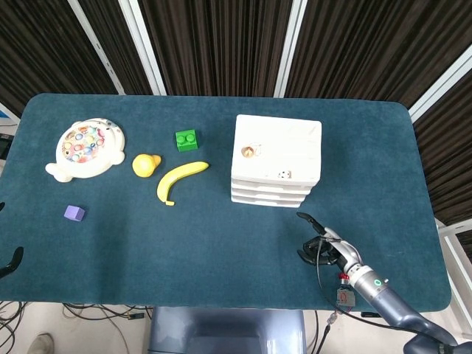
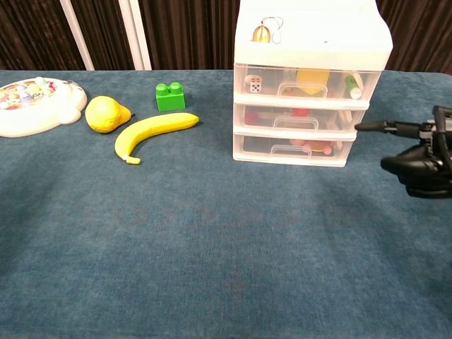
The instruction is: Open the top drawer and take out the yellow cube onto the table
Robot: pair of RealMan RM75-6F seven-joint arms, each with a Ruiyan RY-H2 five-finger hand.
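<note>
Chest view shows the right robot hand (image 2: pixel 422 164) nearest, empty, one finger stretched toward the drawer unit (image 2: pixel 309 81) and the rest loosely apart, hovering over the table (image 2: pixel 212 247) just right of the closed drawers. The left robot hand (image 1: pixel 9 262) barely shows at the head view's edge; I cannot tell its state. Farther back, the yellow cube (image 2: pixel 311 76) sits inside the shut top drawer (image 2: pixel 306 85).

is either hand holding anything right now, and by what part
Nothing is held. The right hand hangs free beside the drawer unit, fingers apart. The left hand barely shows, holding nothing visible.
</note>
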